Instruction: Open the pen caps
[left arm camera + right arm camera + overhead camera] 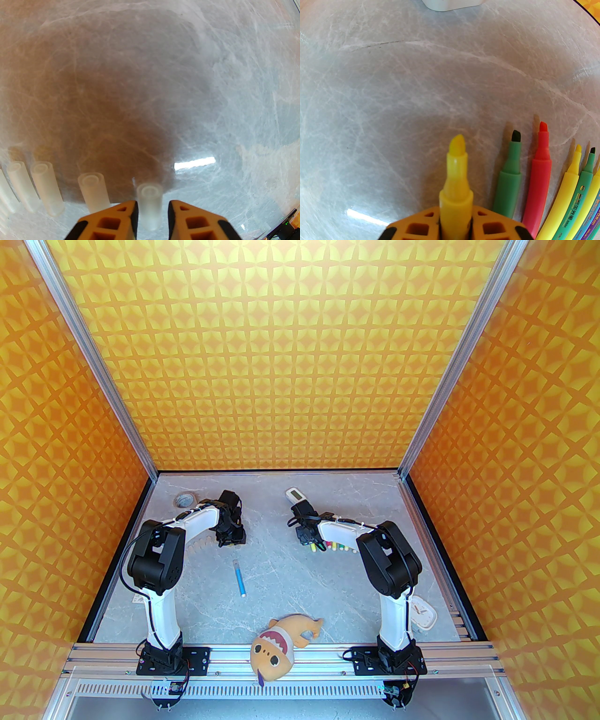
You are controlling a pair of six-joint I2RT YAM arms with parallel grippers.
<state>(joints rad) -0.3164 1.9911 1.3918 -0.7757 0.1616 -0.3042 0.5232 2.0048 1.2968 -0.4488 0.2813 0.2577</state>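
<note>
A pale translucent pen cap (150,199) lies between the fingers of my left gripper (152,204). The jaws stand slightly open, with a sliver of gap on the cap's right side. Several more pen caps (93,192) lie in a row to its left, and they show as pale dots (199,547) in the top view beside the left gripper (229,540). My right gripper (455,208) is shut on an uncapped yellow pen (456,168), low over the table. Next to it lie uncapped pens: green (509,178), red (540,173) and others (335,547). A blue pen (239,577) lies alone mid-table, a pale cap on its far end.
A white handheld device (296,495) lies behind the right gripper (309,544). A grey ring (185,498) sits at the back left. A plush shark toy (276,648) rests at the near edge, and a white clock (424,612) lies by the right arm's base.
</note>
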